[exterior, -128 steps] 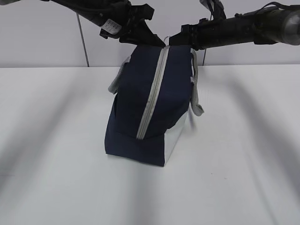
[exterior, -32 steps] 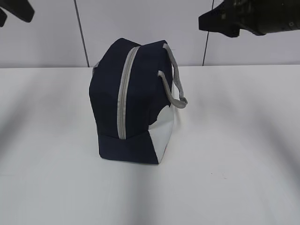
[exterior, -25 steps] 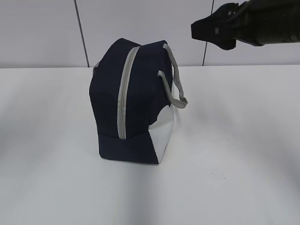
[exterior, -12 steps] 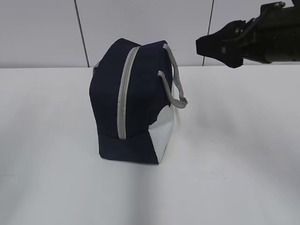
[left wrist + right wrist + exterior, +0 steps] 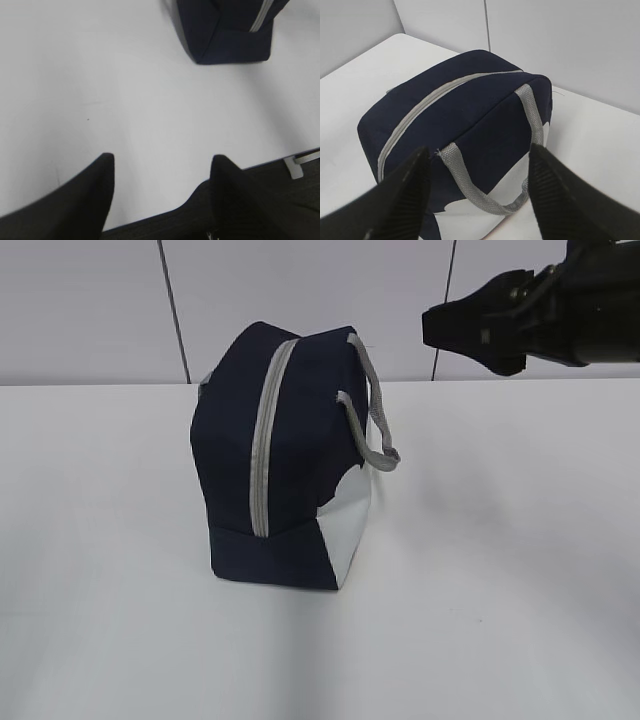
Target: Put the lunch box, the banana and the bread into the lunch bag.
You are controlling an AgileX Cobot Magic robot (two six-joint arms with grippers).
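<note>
A: So, the left of the desk first. What stands there?

B: Bare desk (image 5: 90,540). The left gripper (image 5: 161,165) appears only in its own wrist view, fingers spread wide with nothing between them, hanging over the near edge of the desk. The bag's corner lies toward the far side of that view, well apart from it.

A: And the middle?

B: The bag (image 5: 285,460) stands upright about mid-desk, closer to the far edge than the near one. Its zipper (image 5: 262,440) reads as closed along the whole visible run, from the top down the near face. One strap (image 5: 368,410) droops over the right side, above the white panel (image 5: 350,525).

A: The box, banana and bread?

B: None visible in any view. Whether they are inside the closed bag cannot be told.

A: The right?

B: The right gripper (image 5: 470,328) hovers above and to the right of the bag, clear of it, fingers wide apart and empty.

A: Recommendation for the step in hand?

B: My judgement: packing looks finished, or the bag must be reopened. If reopened, one gripper should brace the bag while the other draws the zipper, since soft fabric will slide or tip. Keep clear of the strap loop.
</note>
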